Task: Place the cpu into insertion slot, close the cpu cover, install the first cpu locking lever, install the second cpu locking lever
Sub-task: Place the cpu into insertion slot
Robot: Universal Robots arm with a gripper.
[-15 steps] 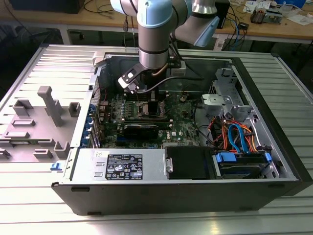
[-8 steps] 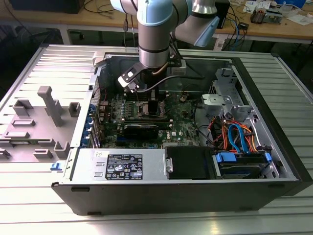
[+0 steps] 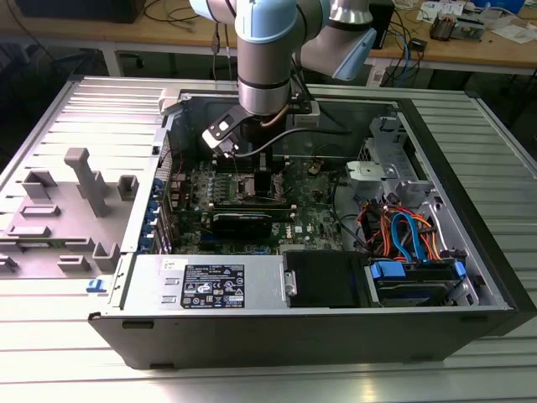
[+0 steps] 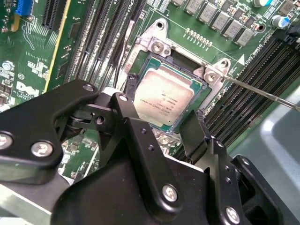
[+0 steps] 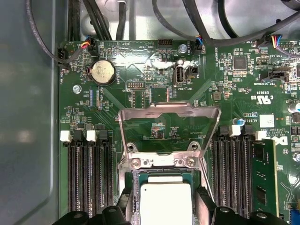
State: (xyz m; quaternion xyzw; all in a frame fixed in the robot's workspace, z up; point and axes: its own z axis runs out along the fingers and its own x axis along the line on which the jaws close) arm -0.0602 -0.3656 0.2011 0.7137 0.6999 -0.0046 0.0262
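The cpu (image 4: 161, 96) lies flat in the insertion slot (image 4: 157, 47), pale silver face up, on the green motherboard inside the open computer case (image 3: 277, 294). In the first wrist view the cpu (image 5: 165, 201) sits below the socket's silvery frame (image 5: 161, 162). The cpu cover (image 5: 164, 108) stands raised on its hinge, and the board shows through its square cut-out. My gripper (image 4: 158, 116) hovers just over the chip, open, with a black finger (image 4: 194, 133) on each side and a small gap to the chip's edges. A thin locking lever (image 4: 262, 91) sticks out from the socket, unlatched.
Long black memory slots (image 5: 86, 173) flank the socket on both sides. A black card (image 3: 242, 222) lies in front of the socket. Cables and drives (image 3: 403, 243) crowd the exterior view's right. Grey fixtures (image 3: 84, 180) stand on the table at its left.
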